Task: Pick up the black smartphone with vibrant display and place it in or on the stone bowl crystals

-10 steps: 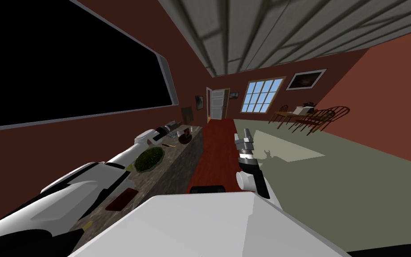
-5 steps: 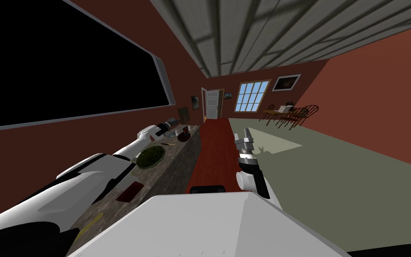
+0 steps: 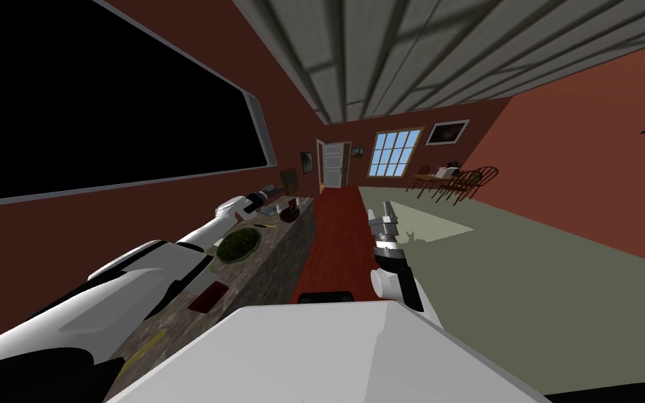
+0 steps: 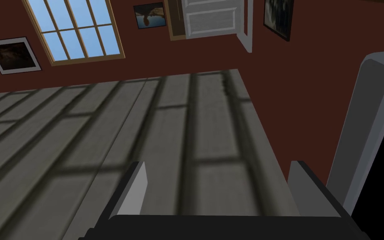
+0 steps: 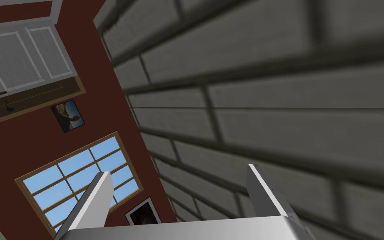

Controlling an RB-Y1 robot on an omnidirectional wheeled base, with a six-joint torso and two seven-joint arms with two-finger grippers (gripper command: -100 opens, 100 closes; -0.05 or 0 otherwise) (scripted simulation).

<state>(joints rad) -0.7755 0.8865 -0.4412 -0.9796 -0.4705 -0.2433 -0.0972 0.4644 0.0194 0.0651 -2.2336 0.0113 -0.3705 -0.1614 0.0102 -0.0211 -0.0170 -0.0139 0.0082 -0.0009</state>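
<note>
Smartphone [image 3: 208, 297] flat near counter [image 3: 272, 236] edge; left pincer [image 4: 218, 166], right pincer [image 5: 178, 171] both open.

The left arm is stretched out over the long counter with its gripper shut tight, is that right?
Not quite. The left arm does reach over the counter, but the left gripper is open: the left wrist view shows its fingers standing apart, holding nothing.

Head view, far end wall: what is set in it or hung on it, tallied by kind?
Window: 1
Door: 1
Pictures: 2, the large picture and the small picture
Total: 4
</note>
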